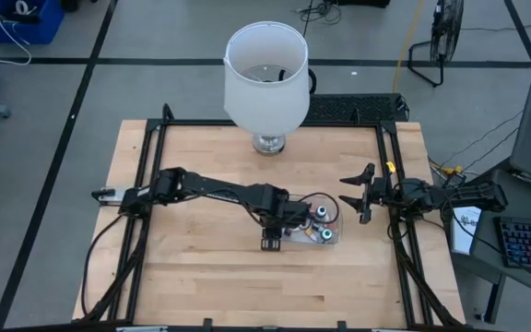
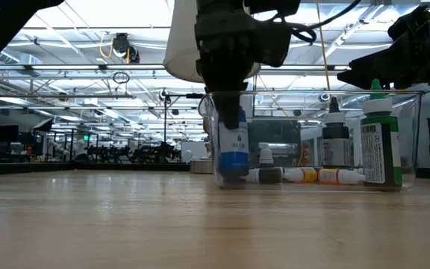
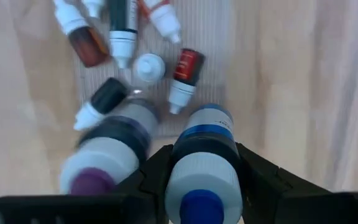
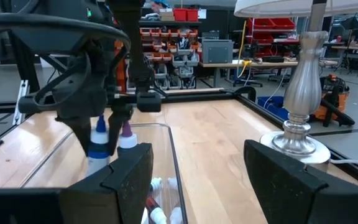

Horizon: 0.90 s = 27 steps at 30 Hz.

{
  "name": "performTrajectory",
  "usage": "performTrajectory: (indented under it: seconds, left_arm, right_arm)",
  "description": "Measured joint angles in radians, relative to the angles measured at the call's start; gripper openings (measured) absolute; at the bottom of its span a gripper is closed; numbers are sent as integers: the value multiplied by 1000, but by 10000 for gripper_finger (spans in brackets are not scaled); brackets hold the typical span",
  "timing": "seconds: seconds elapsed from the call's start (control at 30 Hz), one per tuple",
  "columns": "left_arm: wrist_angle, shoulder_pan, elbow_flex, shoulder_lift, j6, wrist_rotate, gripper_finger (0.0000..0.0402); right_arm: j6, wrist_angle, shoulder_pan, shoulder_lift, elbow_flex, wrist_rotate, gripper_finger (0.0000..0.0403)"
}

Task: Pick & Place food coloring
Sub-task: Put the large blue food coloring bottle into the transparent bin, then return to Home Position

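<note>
One blue-capped, blue-labelled food-colouring dropper bottle (image 3: 202,165) stood upright at the clear plastic tub's (image 2: 413,134) end, clamped between the left gripper's (image 3: 197,180) narrowed fingers, apparently mid-placement and awaiting release, while the right gripper (image 1: 365,194) waited wide open beside the tub.

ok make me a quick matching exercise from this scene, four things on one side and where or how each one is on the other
Things:
1. blue-capped bottle
2. green-capped bottle
3. lamp
4. right gripper

States or places:
A. open, holding nothing, beside the clear tub
B. standing at the table's far edge
C. clamped upright in the left gripper
D. standing upright in the tub, untouched

Pairs: 1-C, 2-D, 3-B, 4-A
</note>
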Motion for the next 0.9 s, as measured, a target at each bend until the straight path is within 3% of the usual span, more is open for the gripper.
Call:
performTrajectory:
  seconds: [0.07, 0.37, 0.57, 0.77, 0.9]
  left_arm:
    - [13, 0, 0, 3, -16, -4, 144]
    - [32, -12, 0, 3, -70, -5, 312]
    - [-65, -12, 72, -41, -107, 20, 367]
    - [-76, -69, 165, -326, 58, -196, 386]
    - [-125, -117, 128, -595, 106, -407, 381]
  right_arm:
    - [0, 2, 0, 0, 0, 0, 238]
    - [0, 0, 0, 0, 0, 0, 238]
    - [0, 0, 0, 0, 0, 0, 238]
    - [0, 0, 0, 0, 0, 0, 238]
    - [0, 0, 0, 0, 0, 0, 238]
